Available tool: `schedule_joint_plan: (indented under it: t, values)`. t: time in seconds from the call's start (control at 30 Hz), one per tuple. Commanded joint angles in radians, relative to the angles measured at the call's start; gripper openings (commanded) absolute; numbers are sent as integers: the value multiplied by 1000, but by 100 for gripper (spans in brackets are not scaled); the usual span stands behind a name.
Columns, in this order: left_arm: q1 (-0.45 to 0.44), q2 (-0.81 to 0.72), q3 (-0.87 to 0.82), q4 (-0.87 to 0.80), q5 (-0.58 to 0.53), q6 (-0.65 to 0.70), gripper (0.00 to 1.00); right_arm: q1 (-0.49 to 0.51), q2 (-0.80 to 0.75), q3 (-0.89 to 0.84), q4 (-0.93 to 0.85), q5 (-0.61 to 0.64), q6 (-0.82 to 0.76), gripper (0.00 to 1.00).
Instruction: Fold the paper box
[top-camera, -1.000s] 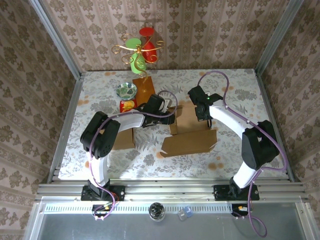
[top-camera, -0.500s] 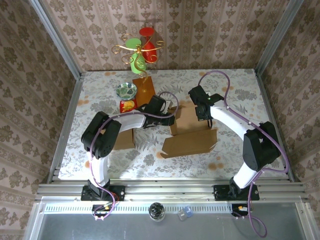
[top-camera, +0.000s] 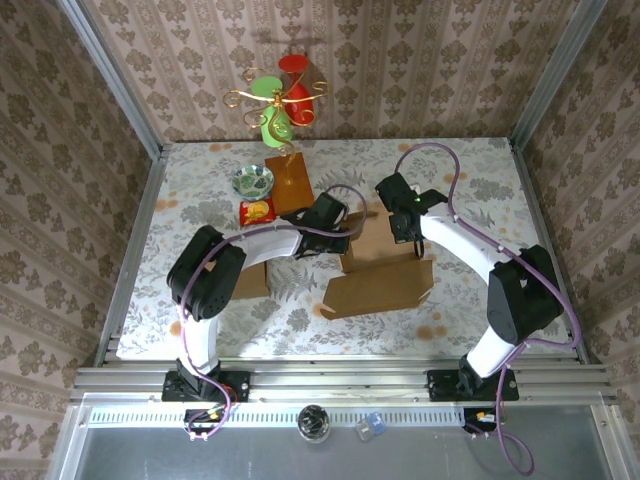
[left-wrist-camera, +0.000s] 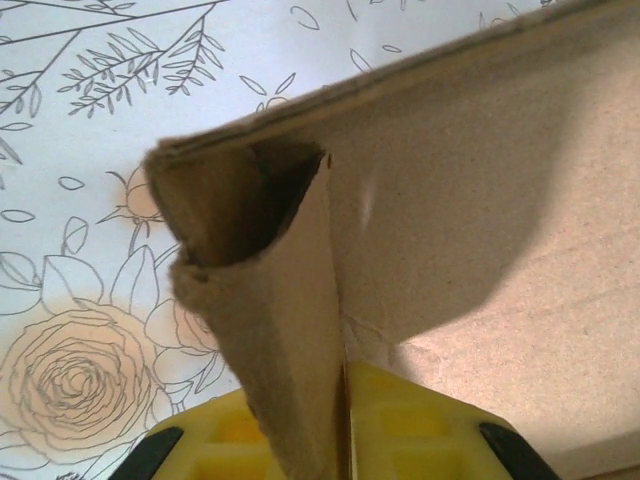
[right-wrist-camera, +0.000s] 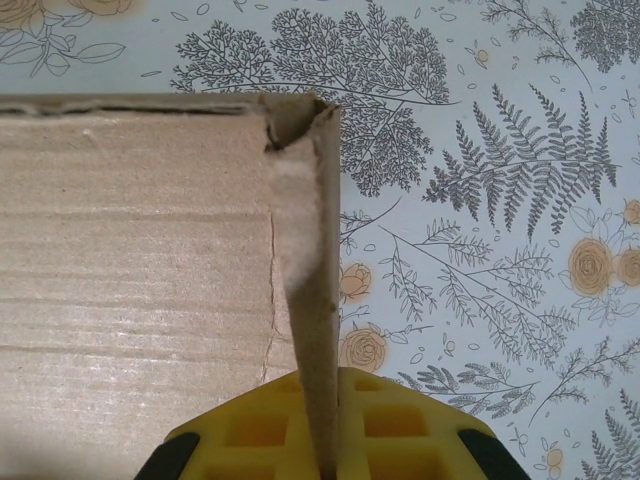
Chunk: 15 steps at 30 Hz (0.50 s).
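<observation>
The box (top-camera: 372, 245) lies mid-counter (top-camera: 200, 190), long axis left-right, between the left end effector (top-camera: 338, 224) grasping its left wall and the right end effector (top-camera: 405, 226) grasping its right wall.

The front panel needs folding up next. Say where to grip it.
Probably the near long edge of the front panel, approached from the arms' side and pinched top and bottom: the sheet is thin, lies low, and its far edge meets the box.
</observation>
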Motion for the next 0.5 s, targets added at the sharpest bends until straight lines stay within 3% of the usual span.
schedule_joint_plan:
  t: [0.0,0.33,0.47]
  values:
    - [-13,25,35,-122,-86,-22,14,7,-36,-9,22,22,38,0]
    - [-39,76,130,-262,-137,-89,0,14,-25,-29,20,-18,70,0]
    - [-37,86,145,-276,-123,-110,0,15,-7,-35,8,-33,86,0]
